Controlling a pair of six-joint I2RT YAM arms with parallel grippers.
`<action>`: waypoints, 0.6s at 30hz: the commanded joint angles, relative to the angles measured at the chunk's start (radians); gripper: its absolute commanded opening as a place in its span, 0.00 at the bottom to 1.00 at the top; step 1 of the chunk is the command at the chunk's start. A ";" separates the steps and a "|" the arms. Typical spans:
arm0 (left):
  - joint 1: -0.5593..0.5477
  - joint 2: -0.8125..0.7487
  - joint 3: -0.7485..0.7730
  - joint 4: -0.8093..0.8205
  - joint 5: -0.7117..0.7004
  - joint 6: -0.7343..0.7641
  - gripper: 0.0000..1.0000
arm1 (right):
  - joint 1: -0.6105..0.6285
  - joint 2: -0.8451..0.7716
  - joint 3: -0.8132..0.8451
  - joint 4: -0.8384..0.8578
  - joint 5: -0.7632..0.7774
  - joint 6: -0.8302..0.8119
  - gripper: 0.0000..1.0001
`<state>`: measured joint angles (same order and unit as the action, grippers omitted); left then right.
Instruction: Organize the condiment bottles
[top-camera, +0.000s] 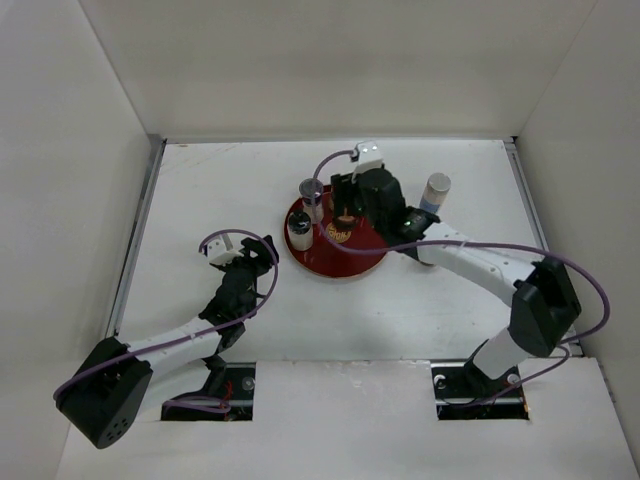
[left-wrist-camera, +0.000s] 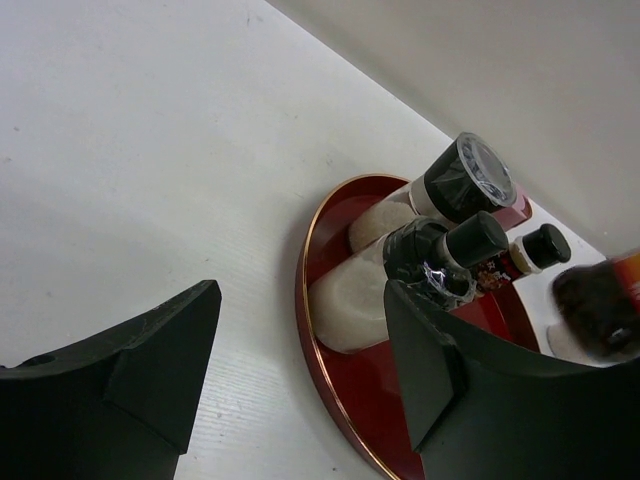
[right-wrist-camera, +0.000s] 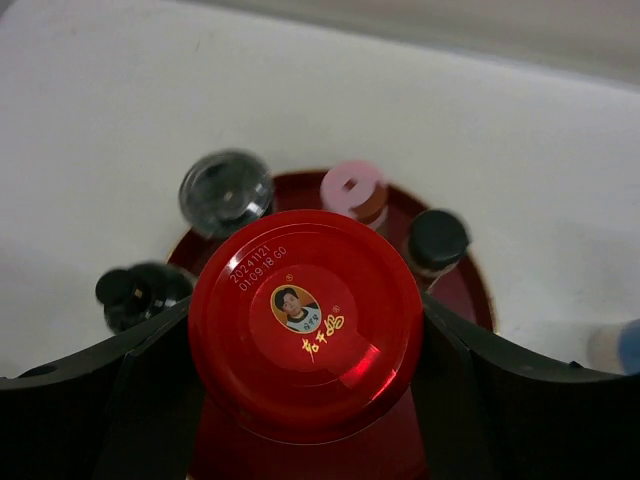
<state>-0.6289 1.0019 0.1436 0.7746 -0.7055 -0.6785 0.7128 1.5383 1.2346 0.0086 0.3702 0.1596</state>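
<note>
The left tool (left-wrist-camera: 300, 300) hangs low over the bare white bench (top-camera: 200, 180), just to the left of the red tray (top-camera: 345, 268). Its fingers are spread wide with nothing between them, and they point toward the tray's left rim.

On the left side of the tray stands a pale jar (top-camera: 299, 232) with a black cap. Just behind it stands the grey-capped bottle (top-camera: 312, 190), near the tray's far-left edge. The left wrist view shows these as pale bodies close together, with a small dark bottle (left-wrist-camera: 545, 247), also black-capped, just past them toward the tray's middle.

The right tool (right-wrist-camera: 305, 340) reaches in over the tray from the right. It is pinching the red-capped jar (right-wrist-camera: 305, 300), one finger on each side of the wide lid. The lid carries a small portrait, gold characters and a printed date. The jar is over the tray, but the pictures do not show whether its base rests on it.

Beyond the lid, the right wrist view shows a pink-capped bottle (right-wrist-camera: 352, 188) on the far part of the tray. A black-capped bottle (right-wrist-camera: 437, 240) stands just to its right.

Off the tray, on the bench to the right, the blue-labelled bottle (top-camera: 436, 190) stands upright with a pale grey cap.
</note>
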 joint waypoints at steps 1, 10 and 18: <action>0.004 -0.019 0.004 0.048 0.006 -0.009 0.65 | 0.049 0.028 -0.004 0.166 0.032 0.037 0.50; -0.001 -0.016 0.005 0.048 0.009 -0.009 0.66 | 0.150 0.134 -0.033 0.217 0.091 0.038 0.50; 0.001 -0.008 0.007 0.048 0.011 -0.009 0.66 | 0.214 0.201 -0.086 0.300 0.197 0.057 0.52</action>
<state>-0.6289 0.9958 0.1436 0.7750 -0.7029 -0.6804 0.9073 1.7515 1.1408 0.1143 0.4847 0.1947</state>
